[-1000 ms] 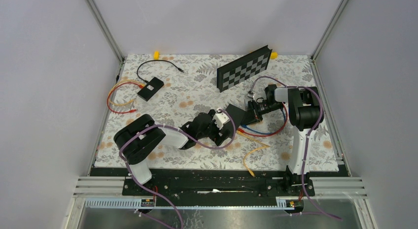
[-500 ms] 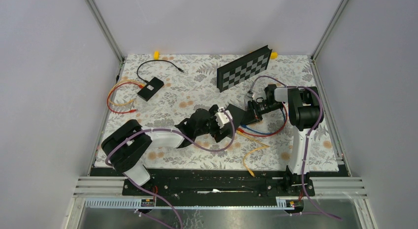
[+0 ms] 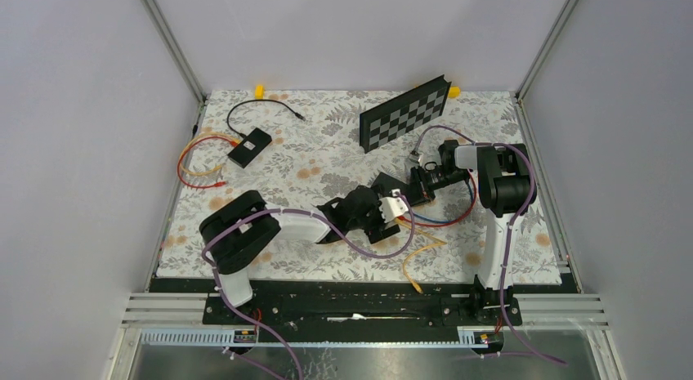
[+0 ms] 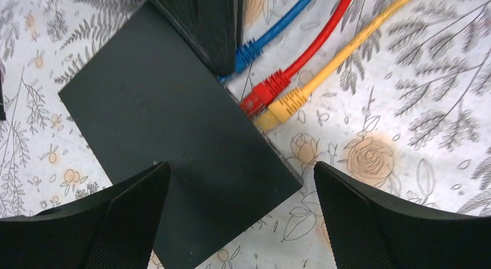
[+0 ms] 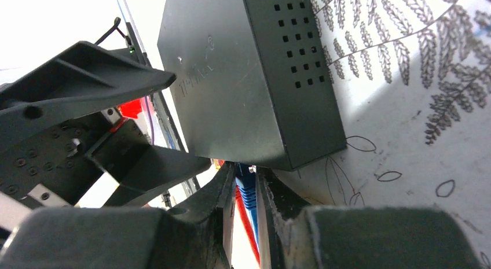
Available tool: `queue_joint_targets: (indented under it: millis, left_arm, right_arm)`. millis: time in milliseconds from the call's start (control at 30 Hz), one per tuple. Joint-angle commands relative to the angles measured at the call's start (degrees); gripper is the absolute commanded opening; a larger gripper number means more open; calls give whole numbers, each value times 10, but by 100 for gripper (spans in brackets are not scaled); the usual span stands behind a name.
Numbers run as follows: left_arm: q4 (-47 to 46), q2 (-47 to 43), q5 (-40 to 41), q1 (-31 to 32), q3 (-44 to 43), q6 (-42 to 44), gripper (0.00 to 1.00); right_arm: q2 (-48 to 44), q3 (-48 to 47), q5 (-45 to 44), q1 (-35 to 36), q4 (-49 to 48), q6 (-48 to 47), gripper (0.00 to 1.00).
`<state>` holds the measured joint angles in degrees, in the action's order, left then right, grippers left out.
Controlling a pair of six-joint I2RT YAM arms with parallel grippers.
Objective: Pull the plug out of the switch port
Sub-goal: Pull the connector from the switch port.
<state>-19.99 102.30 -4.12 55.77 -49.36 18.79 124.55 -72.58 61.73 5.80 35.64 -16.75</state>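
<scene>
The black switch lies flat on the floral mat in the middle of the table. Along its edge sit a blue plug, a red plug and a yellow plug. My right gripper is shut on the blue plug right at the switch's edge. My left gripper hangs open over the switch's near corner, one finger above the box and the other above the mat. It holds nothing.
A checkerboard panel leans at the back. A small black box with black, red and yellow leads lies at the back left. Red, blue and yellow cables trail from the switch toward the right arm's base.
My left gripper has turned a little but barely shifted, now over the switch's near corner beside the plugs. The right gripper has stayed shut on the blue plug.
</scene>
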Motion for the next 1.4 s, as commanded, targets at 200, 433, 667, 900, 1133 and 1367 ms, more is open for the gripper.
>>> queue_joint_targets:
  millis: [200, 433, 667, 900, 1133, 1367]
  left_arm:
    - [40, 24, 79, 3, -19, 31, 87]
    - [46, 52, 120, 4, -34, -36, 79]
    - [70, 58, 107, 3, -36, -79, 73]
    - [82, 60, 101, 3, -39, -93, 72]
    - [73, 56, 102, 3, -33, -96, 72]
    - [74, 59, 103, 3, -33, -97, 72]
  right_arm:
    - [4, -22, -34, 9, -3, -37, 0]
    - [8, -17, -29, 10, -3, -22, 0]
    - [-4, -18, -49, 9, 26, -44, 0]
    - [8, -57, -45, 7, 88, -82, 0]
    - [19, -59, -26, 7, 100, -79, 0]
    - [-11, -3, -33, 7, 16, -12, 0]
